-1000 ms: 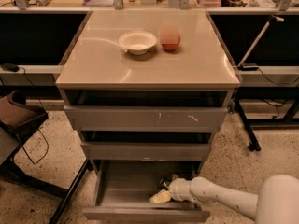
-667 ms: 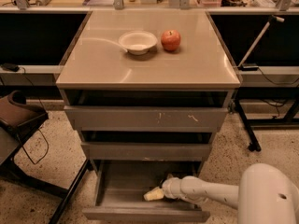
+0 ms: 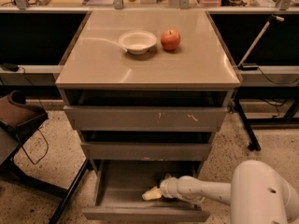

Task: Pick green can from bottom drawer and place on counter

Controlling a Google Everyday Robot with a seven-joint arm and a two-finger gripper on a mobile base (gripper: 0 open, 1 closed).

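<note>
bottom drawer open; tool inside, near front.

white bowl | red apple just right of bowl | brown seat far left | speckled floor

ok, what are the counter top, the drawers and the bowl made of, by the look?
Counter: glossy beige laminate or similar, going by the light reflections. Drawers: grey painted metal, probably; the top front shows scratches. Bowl: pale, smooth, plastic or ceramic, can't tell. Gripper: in the bottom drawer.
</note>
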